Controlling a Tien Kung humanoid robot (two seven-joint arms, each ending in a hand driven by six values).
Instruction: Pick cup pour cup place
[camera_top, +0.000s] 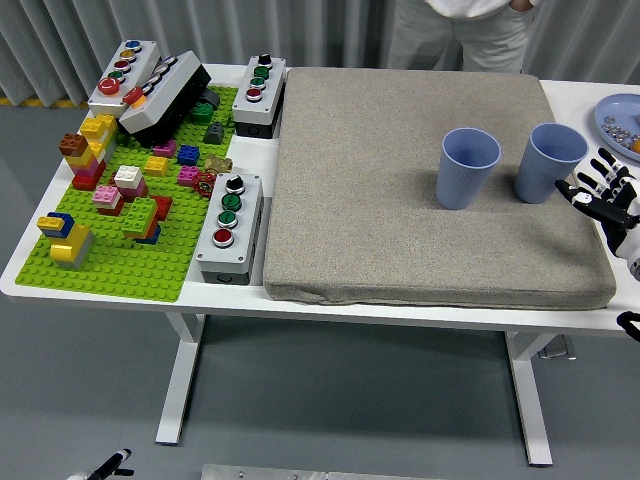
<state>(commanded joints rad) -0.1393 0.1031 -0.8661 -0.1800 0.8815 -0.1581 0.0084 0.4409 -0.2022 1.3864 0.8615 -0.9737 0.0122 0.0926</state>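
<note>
The robot's right hand (603, 192) comes in at the right edge with its black fingers (586, 184) spread and holding nothing, fingertips just beside the right-hand pale blue ribbed plastic cup (549, 161), close enough that I can't say if they touch it. That cup stands upright on the thick beige fabric pad (420, 190) covering most of the white table (150, 305). A second pale blue ribbed plastic cup (468, 167) stands upright near it to the left, the two apart. From this angle I honestly can't see to the bottom of either cup, so no idea what's in them.

At the far right edge there's a light blue plate (620, 120) with some small bits on it, too small to make out. The left side has a lime green studded baseplate (130, 265) with coloured bricks, ringed by grey button boxes (230, 225). A person in light clothes (455, 30) stands at the far side.
</note>
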